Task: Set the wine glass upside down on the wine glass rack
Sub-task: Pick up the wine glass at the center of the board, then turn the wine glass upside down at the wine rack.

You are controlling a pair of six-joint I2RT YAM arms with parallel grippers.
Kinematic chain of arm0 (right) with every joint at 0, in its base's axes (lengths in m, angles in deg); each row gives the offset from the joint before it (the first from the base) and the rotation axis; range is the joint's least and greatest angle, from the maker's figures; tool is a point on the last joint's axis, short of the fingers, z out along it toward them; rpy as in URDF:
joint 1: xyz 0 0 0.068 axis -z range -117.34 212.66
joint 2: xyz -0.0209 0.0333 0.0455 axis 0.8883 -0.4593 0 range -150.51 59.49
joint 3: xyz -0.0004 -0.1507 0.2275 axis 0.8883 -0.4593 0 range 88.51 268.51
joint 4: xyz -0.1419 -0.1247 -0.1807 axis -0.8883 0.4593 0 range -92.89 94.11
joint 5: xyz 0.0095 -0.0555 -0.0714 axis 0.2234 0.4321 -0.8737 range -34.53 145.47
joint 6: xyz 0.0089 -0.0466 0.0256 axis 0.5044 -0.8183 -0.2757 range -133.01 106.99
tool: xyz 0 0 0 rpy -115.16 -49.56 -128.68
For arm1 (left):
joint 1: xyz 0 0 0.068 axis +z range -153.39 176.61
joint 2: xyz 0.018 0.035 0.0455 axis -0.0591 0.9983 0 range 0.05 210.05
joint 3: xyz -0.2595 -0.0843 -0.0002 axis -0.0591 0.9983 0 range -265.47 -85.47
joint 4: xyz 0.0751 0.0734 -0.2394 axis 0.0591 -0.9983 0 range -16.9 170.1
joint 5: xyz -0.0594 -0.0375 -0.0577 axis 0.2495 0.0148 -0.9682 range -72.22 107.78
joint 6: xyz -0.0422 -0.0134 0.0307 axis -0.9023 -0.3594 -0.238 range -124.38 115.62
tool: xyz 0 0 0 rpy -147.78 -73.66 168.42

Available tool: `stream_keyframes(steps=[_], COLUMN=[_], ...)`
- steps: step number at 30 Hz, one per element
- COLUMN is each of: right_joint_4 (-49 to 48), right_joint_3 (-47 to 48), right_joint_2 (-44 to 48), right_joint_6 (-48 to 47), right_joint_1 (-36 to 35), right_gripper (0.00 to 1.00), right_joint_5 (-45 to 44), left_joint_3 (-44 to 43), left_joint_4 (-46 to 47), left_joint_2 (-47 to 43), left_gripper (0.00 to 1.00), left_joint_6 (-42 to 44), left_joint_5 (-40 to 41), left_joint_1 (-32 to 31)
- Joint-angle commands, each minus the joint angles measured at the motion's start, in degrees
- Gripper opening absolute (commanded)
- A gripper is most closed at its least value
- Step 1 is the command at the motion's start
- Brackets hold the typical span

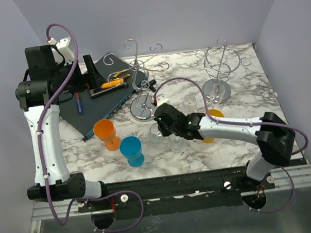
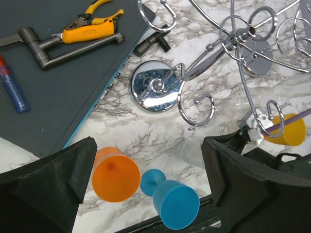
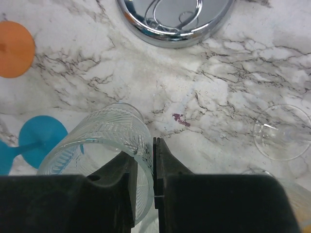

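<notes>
overhead scene of a marble-patterned table (image 1: pixel 244 106) with two robot arms at its near edge. the right claw (image 3: pixel 146 160) reaches toward the table's centre. its jaws stand narrow and appear to pinch the thin wall of a clear, ribbed wine glass (image 3: pixel 104 141) at the rim, one finger (image 3: pixel 127 170) on the bowl side and the other just outside.

the wine glass sits near the middle of the table, at about 9 o'clock from the claw's tips in the wrist view. its mouth opens up toward the camera, so its long axis seems roughly upright, stem below and out of sight. to hang it, that axis likely has to be turned right over.

the nearer rack (image 3: pixel 175 19) shows its chrome round base at 12 o'clock from the claw. a second rack (image 1: pixel 217 81) stands at about 2 o'clock in the overhead view.

the right arm is plainly the nearer one. the left claw (image 2: pixel 148 155) hangs high at the table's 10 o'clock side, jaws spread wide, holding nothing.

an orange cup (image 1: pixel 105 132) and a blue cup (image 1: pixel 131 150) stand at 8 o'clock from the glass. another clear glass foot (image 3: pixel 282 131) lies at 3 o'clock.

no brand, label or writing can be read anywhere.
</notes>
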Motion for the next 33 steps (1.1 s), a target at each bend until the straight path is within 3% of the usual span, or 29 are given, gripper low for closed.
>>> stream_keyframes(steps=[1,6,16,24,33], right_joint_4=[-1.96,0.85,14.66,13.69,7.27], right_joint_3=[-0.09,3.33,19.35,33.07,38.97], right_joint_2=[9.67,17.51,24.86,19.99,15.46], right_joint_6=[-0.87,-3.10,-4.76,-9.65,-12.90], right_joint_1=[-0.72,-0.93,-0.98,-0.98,-0.98], right_gripper=[0.01,0.01,0.01,0.01,0.00], right_joint_5=[0.33,2.14,7.09,4.34,3.52], left_joint_3=[-1.70,-1.68,-5.55,-7.43,-3.39], left_joint_4=[-1.93,-2.30,-8.37,-8.04,-3.95], left_joint_2=[-1.77,-2.22,-0.61,-0.74,-3.11], left_gripper=[0.99,0.99,0.99,0.99,0.93], left_joint_6=[1.71,4.37,13.91,13.61,13.01], left_joint_5=[-5.10,-10.16,-19.12,-15.44,-14.37], left_joint_1=[0.20,0.11,-3.23,-17.86,-19.49])
